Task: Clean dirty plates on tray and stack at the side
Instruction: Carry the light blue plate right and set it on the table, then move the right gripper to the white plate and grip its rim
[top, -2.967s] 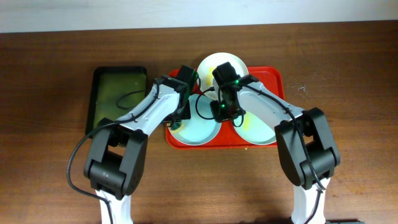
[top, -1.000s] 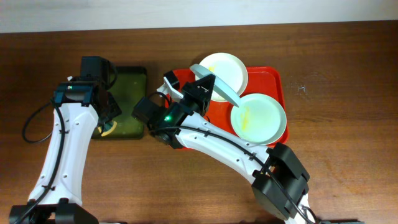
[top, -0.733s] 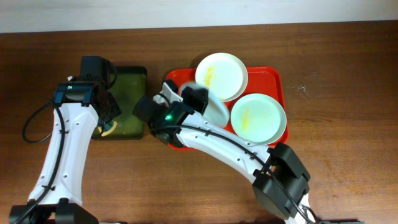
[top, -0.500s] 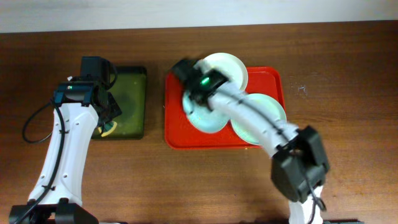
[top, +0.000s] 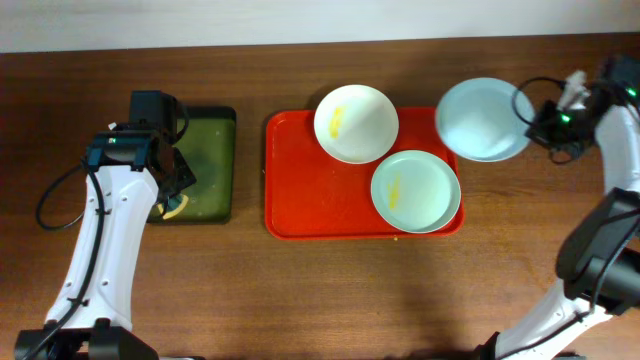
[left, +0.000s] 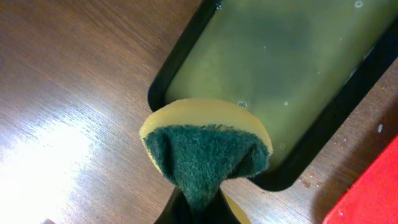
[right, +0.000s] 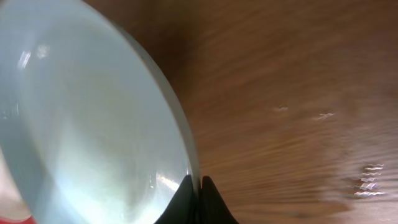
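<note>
Aqua plate (top: 483, 118) is clamped by its rim in the right tool (top: 540, 122). In the wrist view the two fingers pinch the plate's edge with no gap, and the plate's pale face fills the left of that frame with no yellow on it. The plate is to the left of the tool. It is off the red tray (top: 320, 205) except where its left edge overlaps the tray's far right corner; the rest is over the counter (top: 300, 290).

White plate (top: 356, 123) and second aqua plate (top: 416, 190) lie at the tray's far middle and near right, each with a yellow smear.

Left tool (left: 196, 210) is closed on a green-and-yellow sponge (left: 205, 149) at the near edge of the dark green tray (top: 205, 150).

Versus 0.5 s ago: the right arm has swung from over the tray's left-centre out to the right, taking the plate with it. The left arm and sponge are unchanged.
</note>
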